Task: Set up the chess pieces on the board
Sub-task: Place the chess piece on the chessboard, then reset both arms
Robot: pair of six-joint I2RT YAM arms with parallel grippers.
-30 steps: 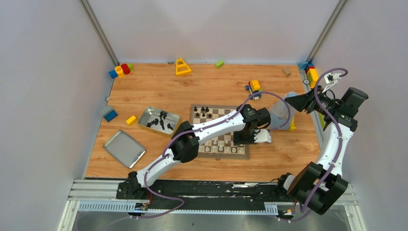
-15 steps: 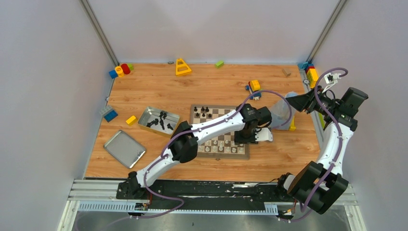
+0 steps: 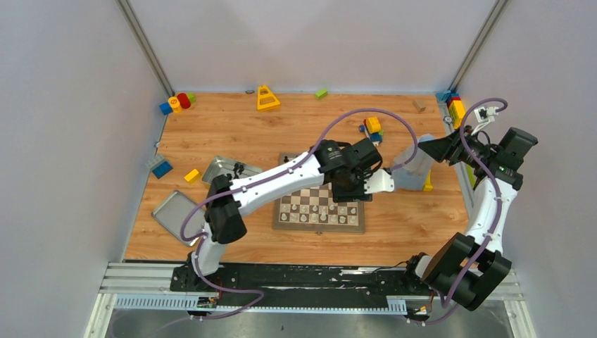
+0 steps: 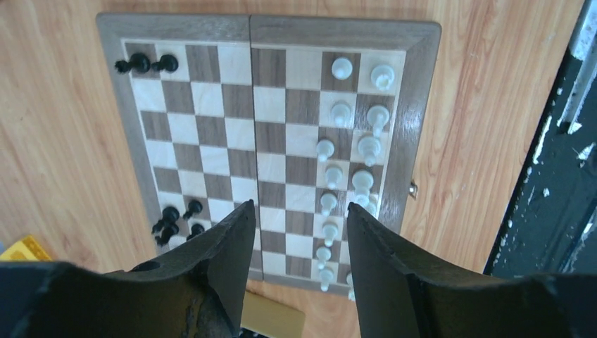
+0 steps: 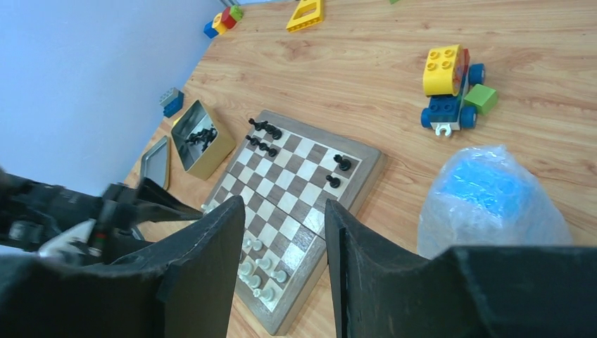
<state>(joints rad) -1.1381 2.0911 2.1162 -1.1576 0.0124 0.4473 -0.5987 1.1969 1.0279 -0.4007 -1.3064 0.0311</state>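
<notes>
The board [image 3: 320, 227] lies mid-table. Pale chess pieces [image 3: 318, 210] stand in two rows along its near side. They line the right edge of the board [image 4: 415, 105] as white pieces [image 4: 362, 151] in the left wrist view. Black pieces [image 4: 141, 63] stand at its far corners, with more black ones [image 4: 176, 218] by my finger. My left gripper [image 4: 299, 205] hangs open above the board with nothing between its jaws. It shows in the top view as the left gripper [image 3: 360, 184]. My right gripper [image 3: 431, 148] [image 5: 283, 203] is open and empty, high at the right.
An open tin [image 5: 197, 137] with black pieces inside sits left of the board, its flat lid [image 3: 172, 211] nearer me. A plastic-wrapped blue object [image 3: 415, 165] stands right of the board. A block car [image 5: 450, 88] and scattered toy blocks [image 3: 267, 98] lie toward the far edge.
The left gripper has opened and risen above the right part of the board. The right arm has not moved.
</notes>
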